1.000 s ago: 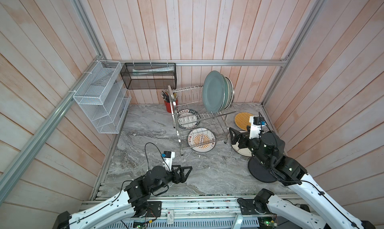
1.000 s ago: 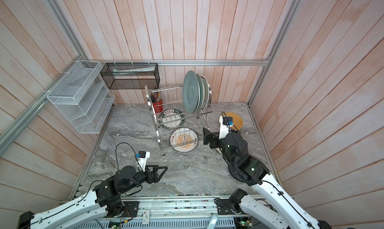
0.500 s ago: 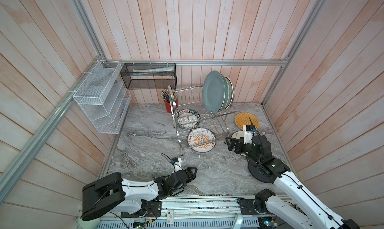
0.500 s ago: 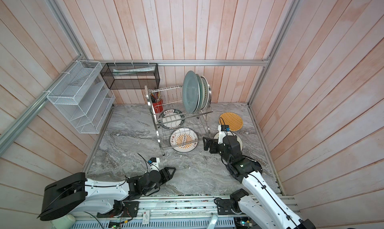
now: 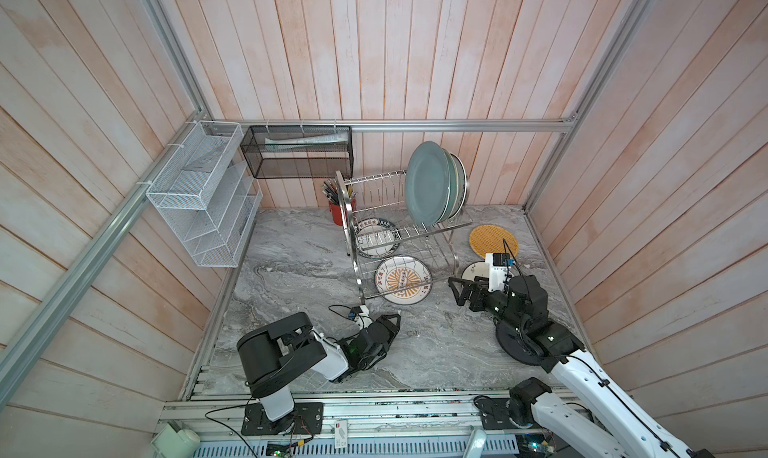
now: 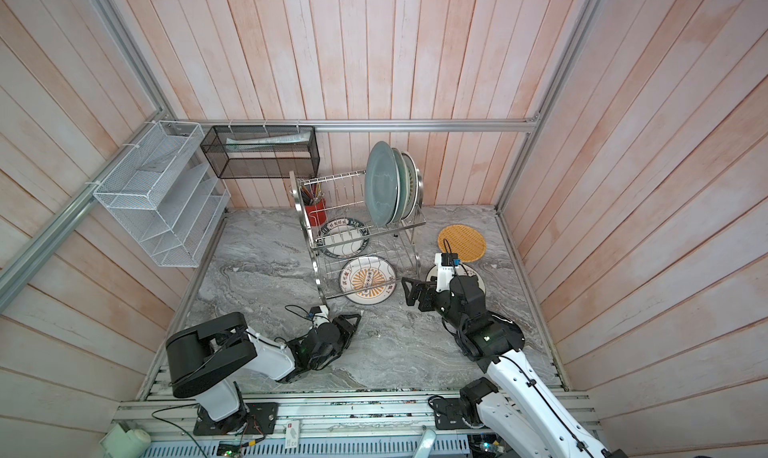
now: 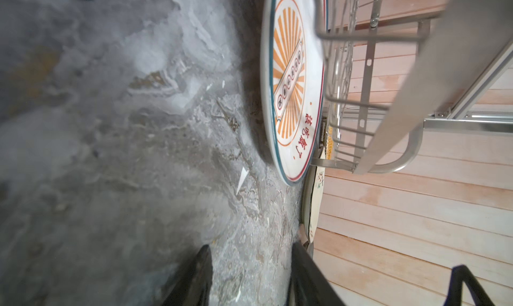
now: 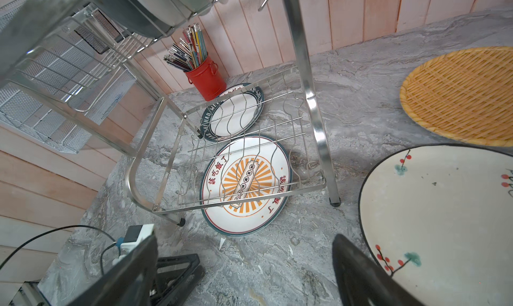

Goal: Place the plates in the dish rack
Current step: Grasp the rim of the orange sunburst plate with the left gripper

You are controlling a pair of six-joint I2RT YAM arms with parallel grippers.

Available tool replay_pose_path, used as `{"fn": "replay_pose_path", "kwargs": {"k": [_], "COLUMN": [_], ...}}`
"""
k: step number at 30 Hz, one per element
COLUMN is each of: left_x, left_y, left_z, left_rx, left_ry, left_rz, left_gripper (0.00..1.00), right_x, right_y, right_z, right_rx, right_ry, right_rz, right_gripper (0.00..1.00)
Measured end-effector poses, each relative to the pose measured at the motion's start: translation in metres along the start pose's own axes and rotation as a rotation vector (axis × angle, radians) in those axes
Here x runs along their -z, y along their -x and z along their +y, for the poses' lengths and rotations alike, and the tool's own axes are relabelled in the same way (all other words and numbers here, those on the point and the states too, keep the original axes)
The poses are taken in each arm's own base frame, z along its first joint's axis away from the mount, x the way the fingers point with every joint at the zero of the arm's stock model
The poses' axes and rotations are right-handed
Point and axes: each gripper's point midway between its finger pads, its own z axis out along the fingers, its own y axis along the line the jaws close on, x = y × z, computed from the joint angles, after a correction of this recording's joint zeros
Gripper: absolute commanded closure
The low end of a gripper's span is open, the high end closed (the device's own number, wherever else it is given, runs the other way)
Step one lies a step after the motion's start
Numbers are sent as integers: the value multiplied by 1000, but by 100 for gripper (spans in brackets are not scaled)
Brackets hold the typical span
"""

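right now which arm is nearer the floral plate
Right. The right arm hangs right at the floral plate, jaws open; the left arm lies low across the table, in front of the sunburst plate.

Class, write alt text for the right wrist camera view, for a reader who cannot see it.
An orange sunburst plate lies flat on marble, partly under the lower tier of the dish rack, with the open right claw before it. A green-rimmed plate and a red pot of pens stand beyond; a cream floral plate and a yellow woven disc lie beside the rack.
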Motion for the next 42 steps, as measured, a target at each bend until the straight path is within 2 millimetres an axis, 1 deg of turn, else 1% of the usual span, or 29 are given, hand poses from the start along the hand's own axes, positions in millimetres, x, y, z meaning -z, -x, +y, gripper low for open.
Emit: {"fn": "replay_pose_path", "kwargs": {"k": [4, 8, 16, 23, 29, 35, 38, 42], "left_x": [-11, -21, -34, -49, -57, -61, -63, -65], "left_y": [5, 9, 16, 20, 25, 31, 32, 33], "left_z": [-4, -7, -12, -14, -17, -20, -19, -20], "left_rx": [57, 110, 233, 319, 370, 413, 421, 424], "left_ry": [-36, -65, -85, -82, -87, -94, -87, -87], "left_rz": [-24, -51, -111, -173, -217, -248, -261, -268], "left_gripper": [55, 56, 61, 67, 72, 76, 81, 84], "right_x": [1, 4, 11, 18, 21, 26, 29, 31], "right_y": [-7, -10, -10, -9, -15, -15, -15, -15], "right_z": [2, 6, 14, 21, 21, 24, 25, 25], "right_rx": [-10, -22, -31, -36, -46, -45, -44, -44], "right_ry": [19, 48, 92, 124, 139, 154, 159, 160], "right_rz": [19, 28, 32, 21, 36, 28, 26, 26], "right_gripper": [2, 2, 2, 2, 2, 2, 2, 2]}}
